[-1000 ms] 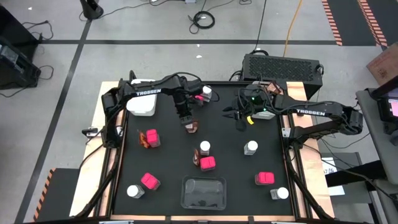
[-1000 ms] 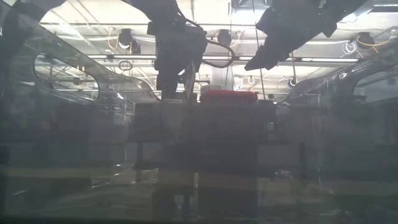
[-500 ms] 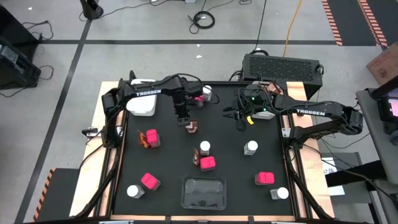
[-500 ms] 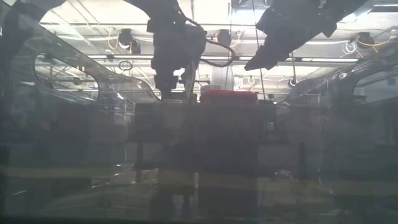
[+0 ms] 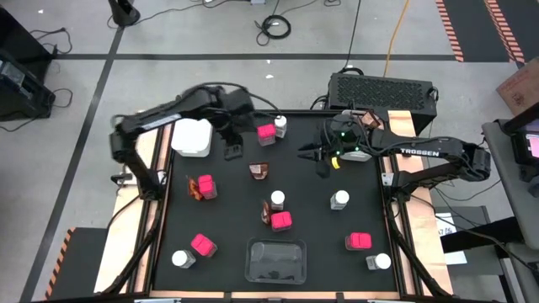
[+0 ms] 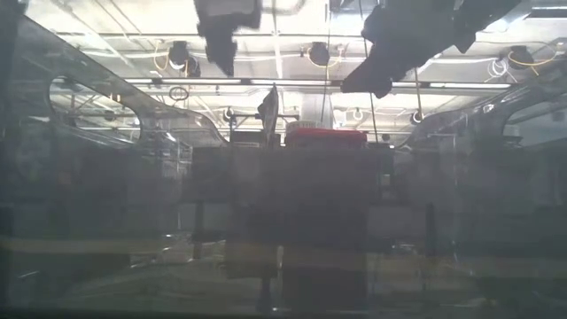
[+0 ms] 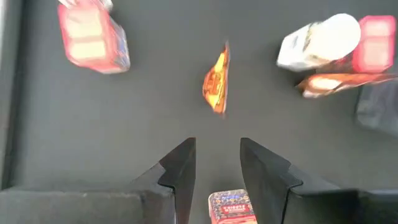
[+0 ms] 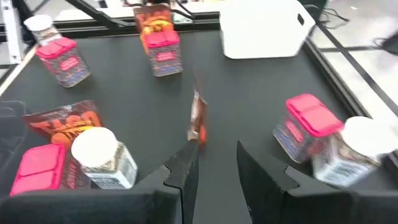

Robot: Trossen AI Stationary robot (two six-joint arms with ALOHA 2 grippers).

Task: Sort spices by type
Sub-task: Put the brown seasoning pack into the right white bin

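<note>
A flat brown spice packet (image 5: 259, 171) stands on its edge on the black table (image 5: 320, 227), seen thin in the left wrist view (image 7: 216, 84). My left gripper (image 5: 232, 151) (image 7: 217, 142) hangs open high above the table, to the packet's left, with nothing between its fingers. A pink box (image 5: 266, 133) and a white-lidded jar (image 5: 280, 124) stand near the far edge. My right gripper (image 5: 316, 156) (image 8: 216, 146) hovers open to the packet's (image 8: 198, 121) right, above the table.
Pink boxes (image 5: 281, 220) (image 5: 203, 245) (image 5: 359, 241), white-lidded jars (image 5: 339, 199) (image 5: 179, 258) (image 5: 381, 262) and a pink box with a brown packet (image 5: 202, 187) are scattered about. A white tray (image 5: 192, 136) stands far left. A clear tray (image 5: 274, 259) lies at the near edge.
My left gripper has let go of the brown packet, risen steeply and drawn back toward the table's far left. The packet has stayed where it was, standing on its edge. My right gripper has kept its place.
</note>
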